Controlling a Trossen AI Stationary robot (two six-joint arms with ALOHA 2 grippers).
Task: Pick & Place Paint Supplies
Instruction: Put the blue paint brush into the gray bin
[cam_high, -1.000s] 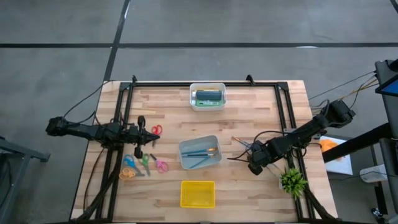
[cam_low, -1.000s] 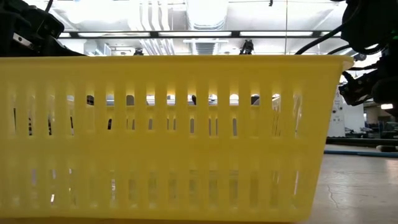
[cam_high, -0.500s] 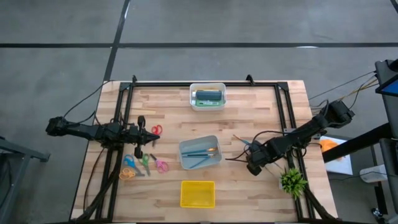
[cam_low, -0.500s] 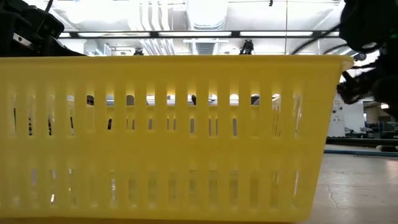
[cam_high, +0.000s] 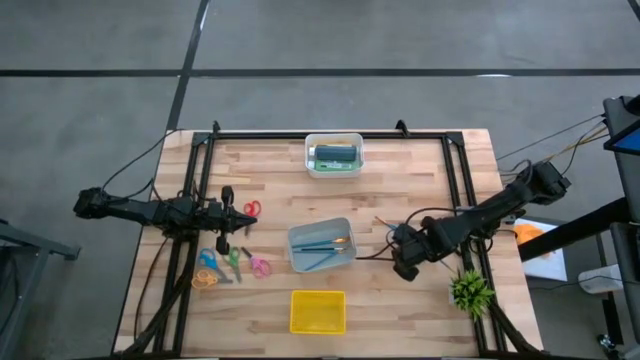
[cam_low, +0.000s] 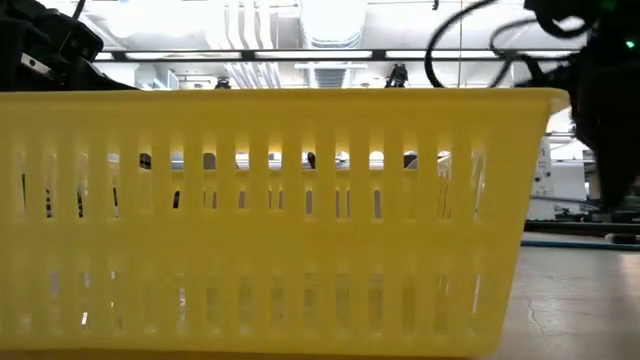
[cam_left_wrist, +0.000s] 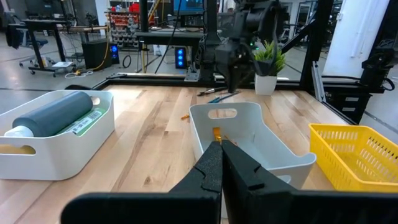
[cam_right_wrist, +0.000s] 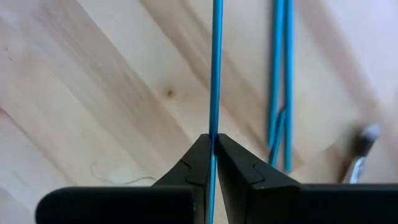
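Observation:
My right gripper (cam_high: 402, 262) is shut on a thin blue brush (cam_right_wrist: 215, 68) at the table's right, between the grey bin (cam_high: 322, 245) and the green plant. Two more blue brushes (cam_right_wrist: 281, 81) lie flat on the wood beside it; they also show in the high view (cam_high: 385, 228). The grey bin holds several brushes. A white bin (cam_high: 334, 155) at the far edge holds a dark tube (cam_left_wrist: 53, 114). My left gripper (cam_high: 232, 213) waits shut and empty at the table's left. My right gripper pinches the blue brush's thin handle (cam_right_wrist: 214, 127) between its two fingertips. The fingers come from above, slanting down toward the table. The handle runs on straight past the fingertips. Whether the brush is clear of the wood I cannot tell.
A yellow slotted basket (cam_high: 318, 311) stands at the near edge and fills the low view (cam_low: 280, 220). Several scissors (cam_high: 232, 262) lie near my left gripper. A green spiky plant (cam_high: 470, 291) stands at the near right, close to my right arm.
My right gripper has moved a little toward the table's left, toward the grey bin, staying shut on the blue brush.

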